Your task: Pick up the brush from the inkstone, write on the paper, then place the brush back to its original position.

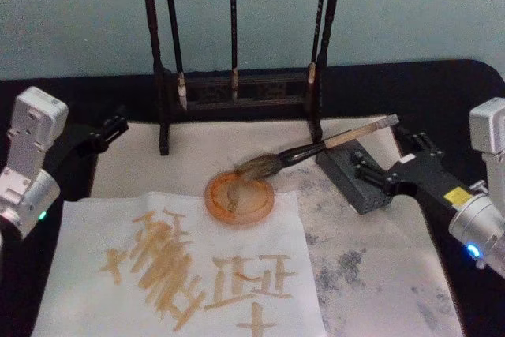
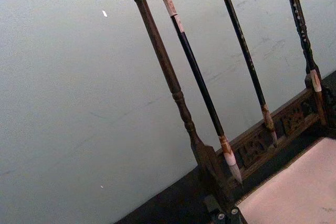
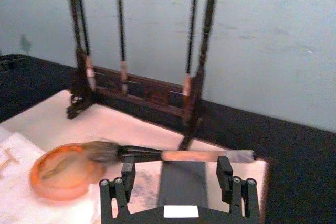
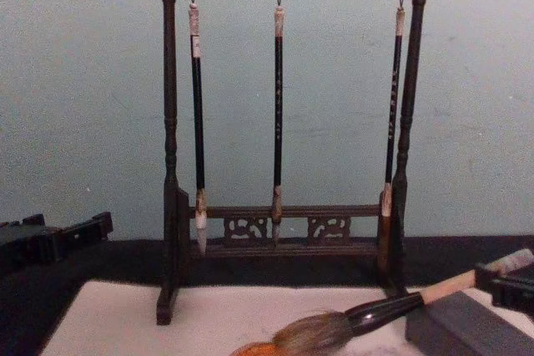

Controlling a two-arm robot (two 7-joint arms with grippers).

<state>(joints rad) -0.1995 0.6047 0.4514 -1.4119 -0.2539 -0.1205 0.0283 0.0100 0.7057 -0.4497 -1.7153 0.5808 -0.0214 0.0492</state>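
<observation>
The brush (image 1: 316,150) lies slanted, its tan handle resting on the grey inkstone (image 1: 353,181) and its bushy bristles on the rim of a round orange dish (image 1: 241,199). My right gripper (image 1: 392,157) is open just right of the inkstone. In the right wrist view its fingers (image 3: 127,174) stand wide apart either side of the inkstone (image 3: 181,182), with the brush handle (image 3: 194,156) lying crosswise just beyond their tips, untouched. The paper (image 1: 181,274), white with brown strokes and characters, lies front left. My left gripper (image 1: 106,133) is parked at the table's left edge.
A dark wooden rack (image 1: 237,88) with three thin hanging brushes stands at the back, against a pale wall. An off-white felt mat (image 1: 371,266) with grey ink stains lies under everything. The black tabletop (image 1: 442,84) shows around the mat.
</observation>
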